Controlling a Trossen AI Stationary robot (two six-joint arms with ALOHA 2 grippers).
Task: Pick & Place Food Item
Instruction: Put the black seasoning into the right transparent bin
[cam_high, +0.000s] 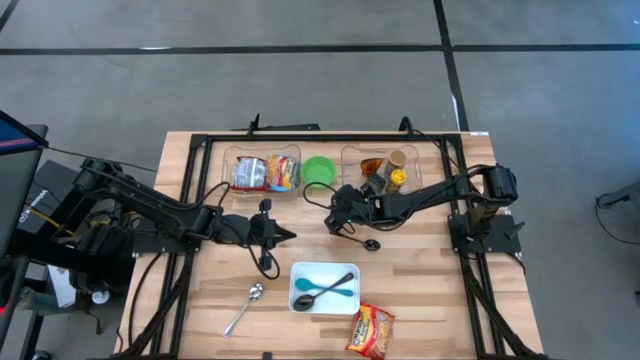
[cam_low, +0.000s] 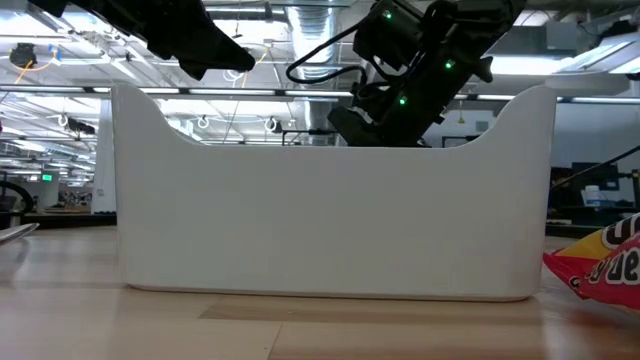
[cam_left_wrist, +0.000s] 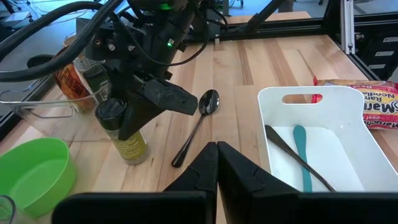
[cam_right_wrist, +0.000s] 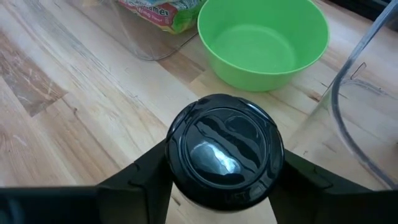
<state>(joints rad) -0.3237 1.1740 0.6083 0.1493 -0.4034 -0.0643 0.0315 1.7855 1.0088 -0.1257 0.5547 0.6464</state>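
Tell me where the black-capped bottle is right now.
The black-capped bottle stands on the table mid-board, between the right gripper fingers, beside the green bowl.

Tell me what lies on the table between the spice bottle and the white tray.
A dark spoon lies on bare wood between the spice bottle and the white tray, seen in the left wrist view.

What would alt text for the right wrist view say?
The right gripper has its two dark fingers on either side of a bottle's glossy black cap, seen from above. Beyond it on the wooden table sit an empty green bowl and a clear container.
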